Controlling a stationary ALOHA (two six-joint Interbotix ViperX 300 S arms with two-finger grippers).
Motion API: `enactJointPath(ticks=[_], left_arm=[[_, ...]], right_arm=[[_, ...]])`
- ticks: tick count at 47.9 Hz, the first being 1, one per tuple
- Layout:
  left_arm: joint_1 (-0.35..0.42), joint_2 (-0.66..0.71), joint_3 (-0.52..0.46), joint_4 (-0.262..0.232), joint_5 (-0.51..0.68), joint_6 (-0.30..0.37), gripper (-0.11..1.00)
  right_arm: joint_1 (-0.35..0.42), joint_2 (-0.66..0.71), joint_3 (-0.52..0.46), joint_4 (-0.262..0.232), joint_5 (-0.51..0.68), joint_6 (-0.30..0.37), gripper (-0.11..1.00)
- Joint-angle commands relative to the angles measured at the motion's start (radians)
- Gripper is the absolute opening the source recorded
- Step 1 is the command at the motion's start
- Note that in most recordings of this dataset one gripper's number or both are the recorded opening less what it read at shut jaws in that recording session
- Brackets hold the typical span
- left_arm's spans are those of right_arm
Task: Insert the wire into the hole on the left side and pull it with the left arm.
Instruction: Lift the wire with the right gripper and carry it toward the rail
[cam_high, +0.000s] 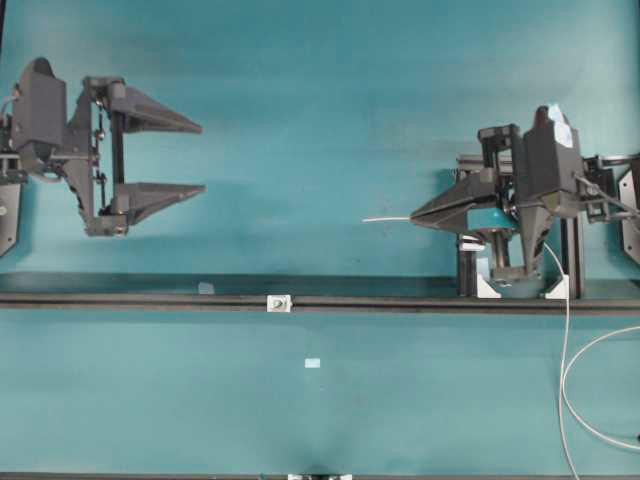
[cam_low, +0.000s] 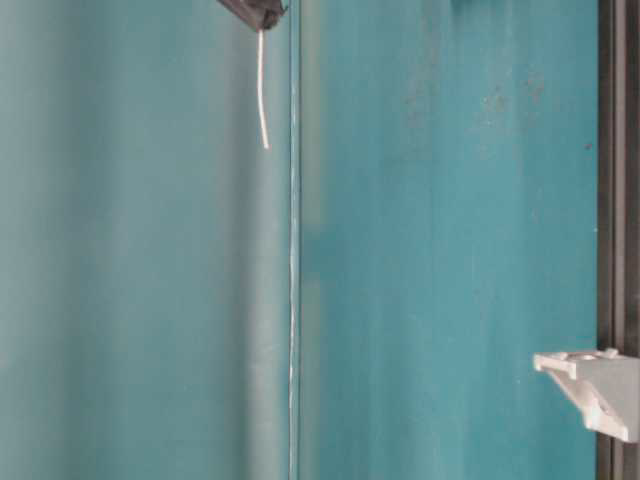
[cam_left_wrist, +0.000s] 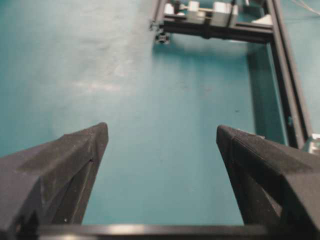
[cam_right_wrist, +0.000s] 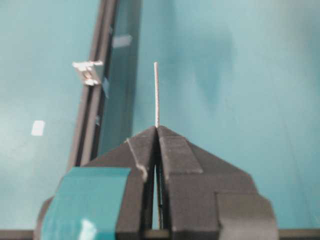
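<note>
Now the right gripper (cam_high: 415, 218) is clenching the wire (cam_high: 385, 218), tip pointing left; the hole (cam_high: 279, 302) is lying lower left, while the left gripper (cam_high: 203, 157) is gaping.

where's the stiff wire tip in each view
Overhead: the thin whitish-grey wire pokes left from the shut right claw, right of centre.
Table-level: hangs top centre-left.
Left wrist: not in it.
Right wrist: centre, pointing up.
Shared landmark: the small white square block on the black rail, also in the right wrist view.

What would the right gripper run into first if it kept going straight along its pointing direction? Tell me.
Nothing close: beyond the right gripper and the wire tip lies bare teal table. Far along that line stands the open left gripper, though depth is unclear.
</note>
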Motion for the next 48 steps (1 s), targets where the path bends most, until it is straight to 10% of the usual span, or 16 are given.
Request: enactJointPath(ticks=[1, 23, 48], left_arm=[[-0.023, 0.034, -0.011, -0.003, -0.046, -0.002, 0.77], [-0.089, 0.146, -0.012, -0.009, -0.158, -0.04, 0.76], [-0.169, 0.187, -0.002, -0.012, -0.163, -0.078, 0.76]], right_arm=[[0.017, -0.005, 0.005, 0.015, -0.055, -0.005, 0.05], [0.133, 0.14, -0.028, 0.118, -0.192, -0.057, 0.05], [0.35, 0.318, -0.094, 0.554, -0.344, -0.319, 0.05]])
